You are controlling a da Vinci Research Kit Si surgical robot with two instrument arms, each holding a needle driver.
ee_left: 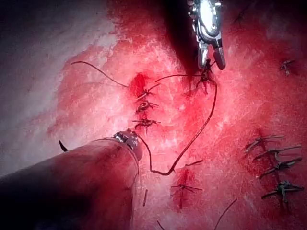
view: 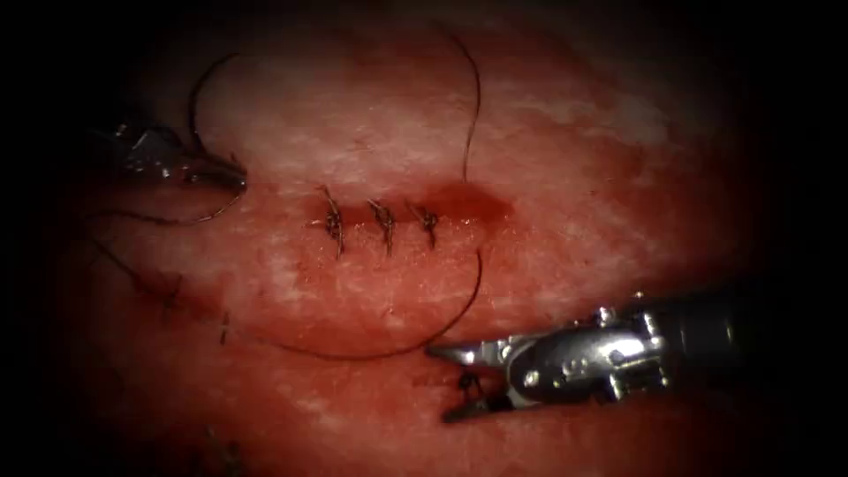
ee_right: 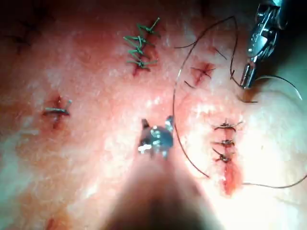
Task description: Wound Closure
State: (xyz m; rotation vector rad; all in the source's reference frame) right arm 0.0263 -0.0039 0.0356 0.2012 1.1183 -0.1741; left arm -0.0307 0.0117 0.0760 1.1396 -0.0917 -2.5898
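Observation:
The cut (view: 415, 212) runs across the tissue with three dark stitches (view: 384, 223); its right end (view: 477, 205) gapes, wet with red fluid. My left tool (view: 237, 181) lies left of the cut, jaws shut on what looks like the thin curved needle (view: 199, 219), which arcs upward, free of the tissue. Seen from the right wrist, the needle (ee_right: 283, 81) curves out from the left tool (ee_right: 245, 79). Thread (view: 473, 115) loops above the cut, enters its open end, then sweeps below (view: 371, 355). My right tool (view: 442, 382) hovers below the cut, open, holding nothing.
Older stitched cuts lie around: several dark ones (ee_left: 276, 165) in the left wrist view and green ones (ee_right: 139, 48) in the right wrist view. An old knot (view: 466, 382) sits on the tissue between the right tool's jaws. Short cut thread ends (view: 223, 329) lie lower left.

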